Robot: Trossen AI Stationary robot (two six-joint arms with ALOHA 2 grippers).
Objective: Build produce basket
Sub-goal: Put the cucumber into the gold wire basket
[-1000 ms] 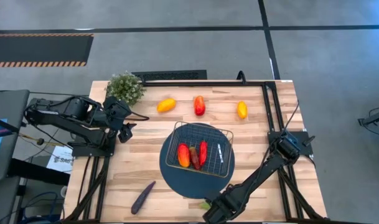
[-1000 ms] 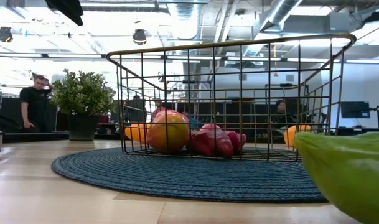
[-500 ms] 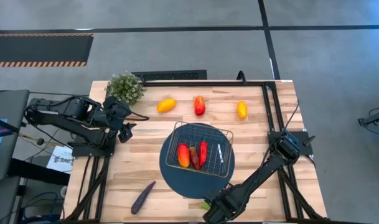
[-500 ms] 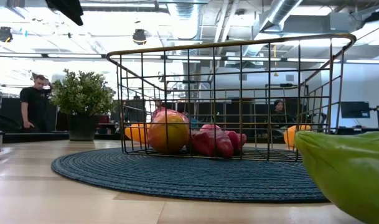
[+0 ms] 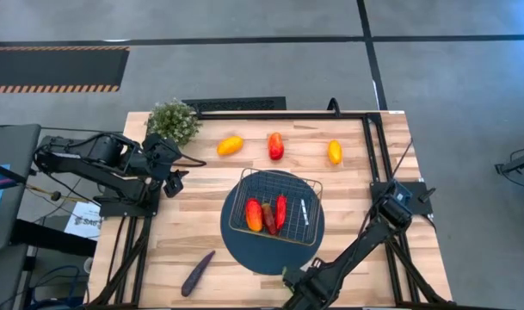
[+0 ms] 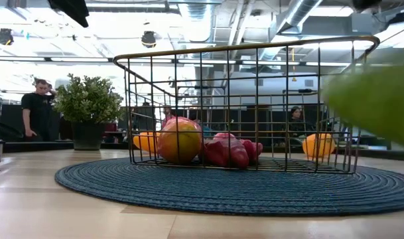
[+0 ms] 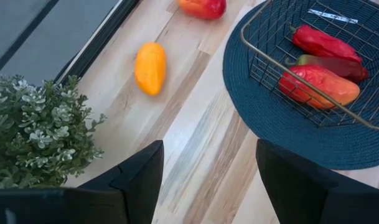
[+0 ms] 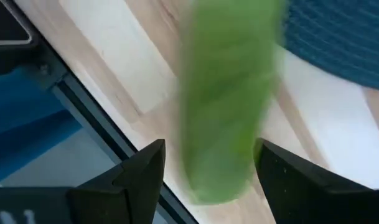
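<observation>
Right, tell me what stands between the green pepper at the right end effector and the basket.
Nothing visible. The green pepper sits between the right end effector's fingers at the table's near edge. Toward the wire basket lies only bare wood and the dark blue mat under the basket.

Thin dark metal wire forms the basket [image 5: 274,206], set on a matt, ribbed dark-blue woven mat [image 6: 188,189]. The surface [image 5: 201,228] is pale, smooth-finished wood with visible grain. Glossy-skinned red and orange peppers [image 7: 318,74] catch the light; the potted plant [image 7: 37,127] has dull, frosted-looking leaves.
</observation>
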